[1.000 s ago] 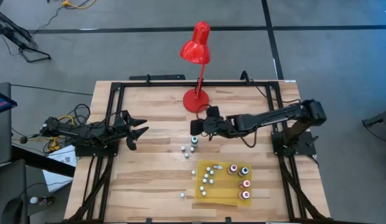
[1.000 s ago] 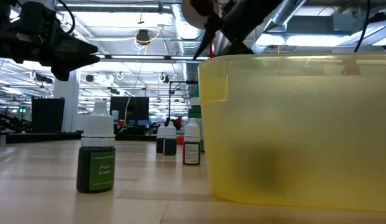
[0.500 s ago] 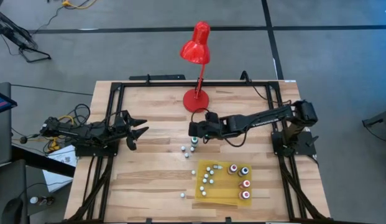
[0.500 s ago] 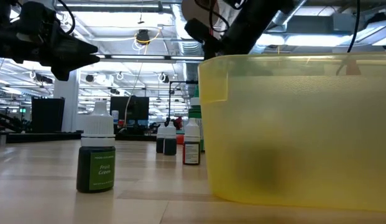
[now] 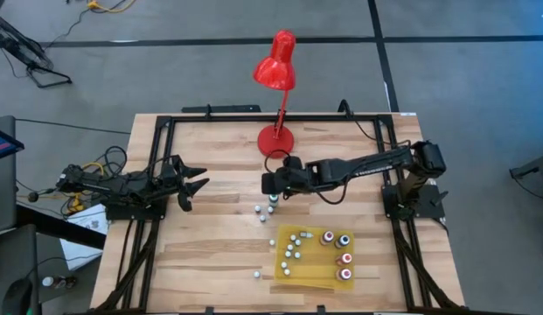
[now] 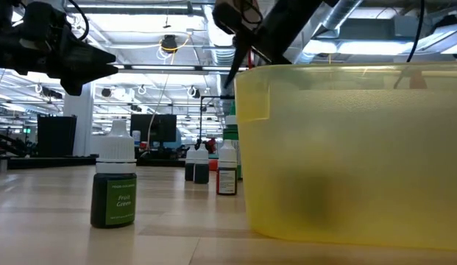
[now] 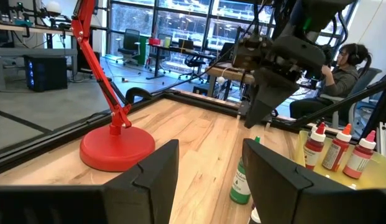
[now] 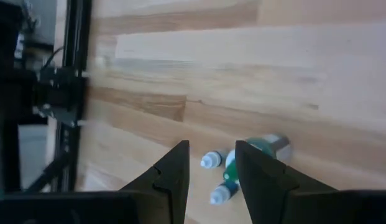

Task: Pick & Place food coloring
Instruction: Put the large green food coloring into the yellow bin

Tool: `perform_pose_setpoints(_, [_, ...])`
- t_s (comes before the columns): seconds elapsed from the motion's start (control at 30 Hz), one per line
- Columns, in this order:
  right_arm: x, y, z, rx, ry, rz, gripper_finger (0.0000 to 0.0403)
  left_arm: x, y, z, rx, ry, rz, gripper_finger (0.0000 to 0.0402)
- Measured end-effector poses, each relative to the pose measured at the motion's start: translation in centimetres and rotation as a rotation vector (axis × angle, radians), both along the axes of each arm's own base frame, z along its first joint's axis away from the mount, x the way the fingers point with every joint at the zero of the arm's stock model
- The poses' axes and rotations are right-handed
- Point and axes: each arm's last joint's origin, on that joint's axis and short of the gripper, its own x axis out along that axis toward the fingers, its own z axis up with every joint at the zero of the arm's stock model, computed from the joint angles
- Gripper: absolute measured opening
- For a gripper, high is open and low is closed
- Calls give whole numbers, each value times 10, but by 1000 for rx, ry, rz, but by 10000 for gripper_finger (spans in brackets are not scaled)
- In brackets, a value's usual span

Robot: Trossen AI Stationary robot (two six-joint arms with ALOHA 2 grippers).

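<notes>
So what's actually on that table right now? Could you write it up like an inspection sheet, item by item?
Surface: wooden table in a black frame.
Job's things: small food coloring bottles standing loose mid-table; more in the yellow tray near the front edge; one green bottle stands apart.
Clutter: red desk lamp at the back edge.
Grippers: right gripper hangs over the loose bottles, jaws apart, holding nothing; left gripper waits open at the table's left side.
Cables: loose wires beside the left arm's base.
Surroundings: grey floor; an office with a seated person beyond the table.
</notes>
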Motion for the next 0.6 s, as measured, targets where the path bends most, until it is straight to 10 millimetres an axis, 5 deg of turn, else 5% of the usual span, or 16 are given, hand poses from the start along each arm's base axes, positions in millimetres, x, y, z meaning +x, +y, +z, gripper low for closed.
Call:
perform_pose_setpoints(0.3, [2, -4, 4, -469, 123, 450, 119, 0, 0, 0, 0, 0, 0, 169])
perform_pose_setpoints(0.6, [7, 5, 9, -471, 33, 564, 119, 0, 0, 0, 0, 0, 0, 169])
